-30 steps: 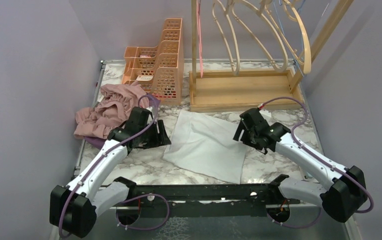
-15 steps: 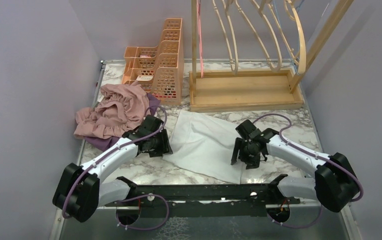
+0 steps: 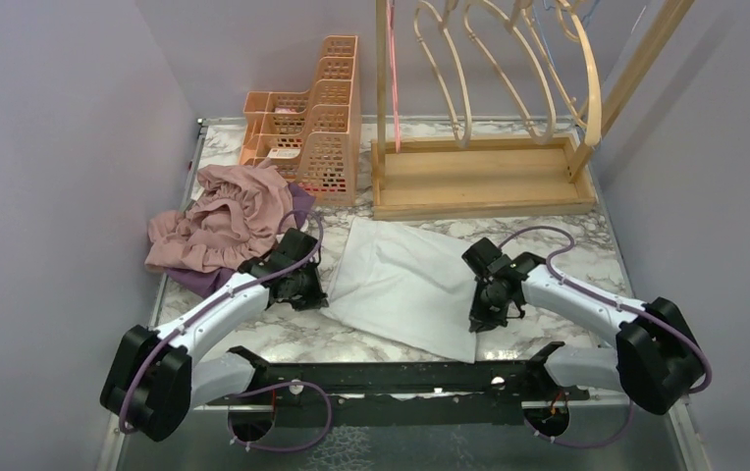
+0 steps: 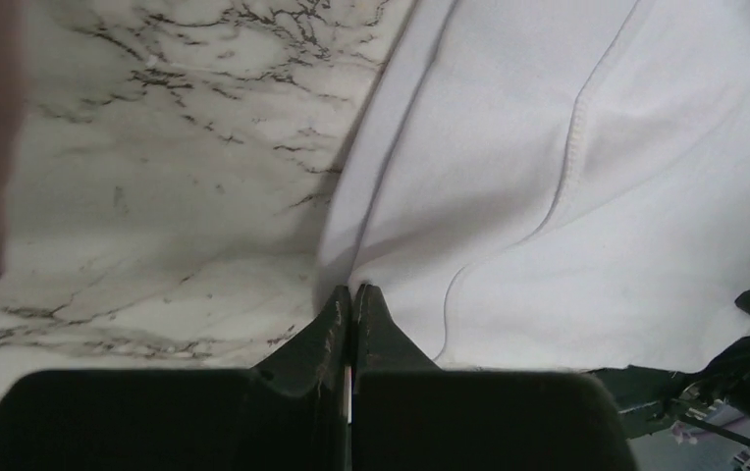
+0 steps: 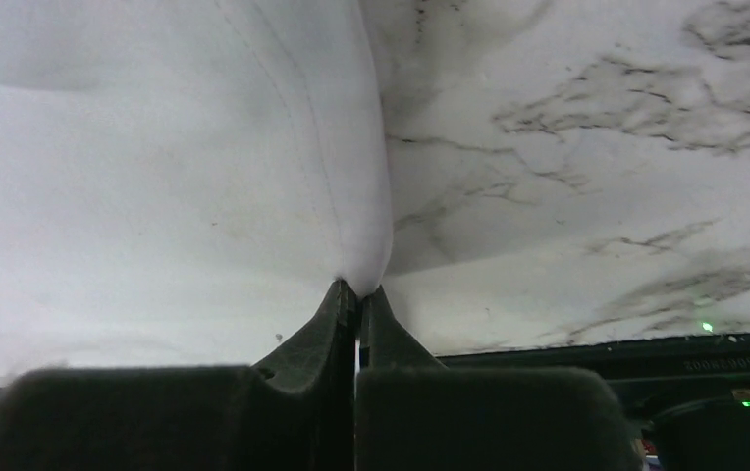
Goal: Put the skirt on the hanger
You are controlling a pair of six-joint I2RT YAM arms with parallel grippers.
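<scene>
The skirt (image 3: 405, 285) is white and lies flat on the marble table, in front of the wooden rack. Several bent-wood hangers (image 3: 455, 69) hang from that rack at the back. My left gripper (image 3: 320, 292) is low at the skirt's left edge and shut on a pinch of it. In the left wrist view its gripper (image 4: 352, 290) holds the skirt (image 4: 567, 196) at the hem fold. My right gripper (image 3: 479, 319) is shut on the skirt's right edge. In the right wrist view that gripper (image 5: 359, 289) has a small peak of the skirt (image 5: 155, 177) pulled up between the tips.
A pile of pink clothes (image 3: 219, 221) lies at the left over a purple cloth. A peach slotted organiser (image 3: 307, 128) stands at the back left. The rack's wooden base (image 3: 479, 177) sits right behind the skirt. Grey walls close in on both sides.
Both grippers dropped to the table at the skirt's side edges and went from open to shut on the fabric. The right edge has bunched slightly inward.
</scene>
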